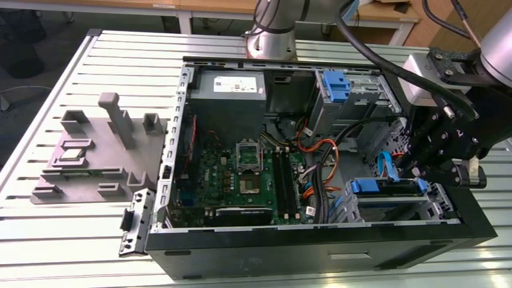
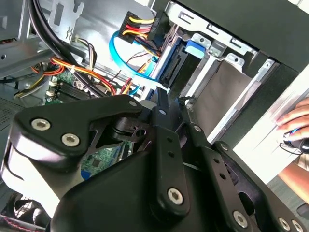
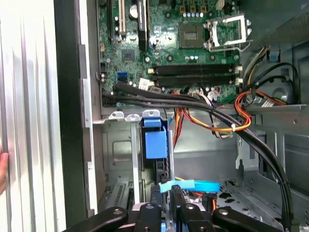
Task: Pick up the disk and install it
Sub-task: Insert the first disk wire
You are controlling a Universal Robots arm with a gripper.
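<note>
Your black robot hand (image 1: 440, 165) hangs over the open black computer case (image 1: 320, 249), at the drive cage by its front right corner. There the silver-grey hard disk in its blue plastic carrier (image 1: 387, 187) looks seated, cables plugged in; I can't tell whether the hand grips anything. Farther in lies the green motherboard (image 1: 240, 180), all on a ribbed aluminium tabletop (image 1: 64, 240).

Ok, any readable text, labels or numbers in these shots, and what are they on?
No text can be quoted.
Power supply label: white with print, too small to read.
Motherboard: markings too small to read in the first wrist view.
</note>
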